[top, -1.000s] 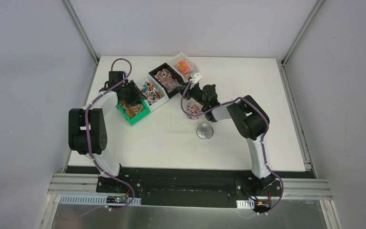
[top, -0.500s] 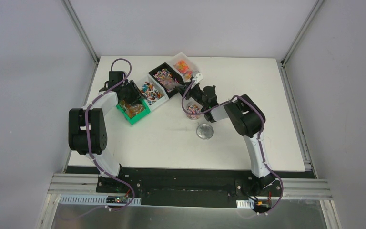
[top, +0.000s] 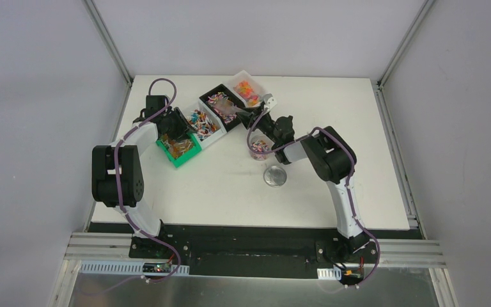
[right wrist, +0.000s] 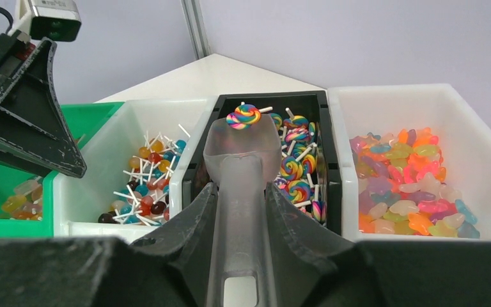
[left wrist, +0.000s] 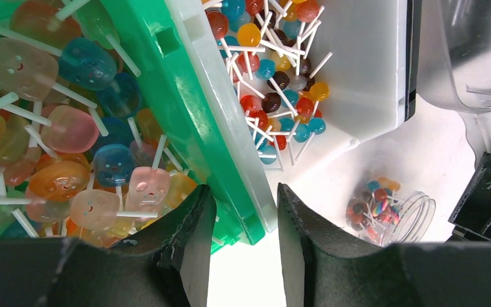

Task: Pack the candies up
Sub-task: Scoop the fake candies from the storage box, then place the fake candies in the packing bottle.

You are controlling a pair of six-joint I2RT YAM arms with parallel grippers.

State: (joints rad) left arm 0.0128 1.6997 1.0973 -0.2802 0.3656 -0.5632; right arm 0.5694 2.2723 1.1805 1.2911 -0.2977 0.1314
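The candies fill four bins in a row: a green bin (top: 179, 148), a white bin (top: 204, 125) of ball lollipops, a black bin (top: 220, 105) of swirl lollipops (right wrist: 297, 169), and a far white bin (top: 248, 89) of gummies (right wrist: 409, 173). My right gripper (right wrist: 241, 211) is shut on the handle of a translucent scoop (right wrist: 241, 144). The scoop sits over the black bin with one swirl lollipop (right wrist: 244, 116) in it. My left gripper (left wrist: 241, 211) is shut across the adjoining walls of the green bin (left wrist: 166, 83) and the white bin (left wrist: 358, 77). A clear jar (top: 259, 148) holds some lollipops.
The jar's round lid (top: 275, 176) lies on the table just in front of the jar. The jar (left wrist: 390, 208) stands close under my right forearm, to the right of the bins. The bins run diagonally toward the table's back edge.
My right gripper has shifted slightly up and toward the back with the scoop, uncovering more of the jar. The left arm has not moved.
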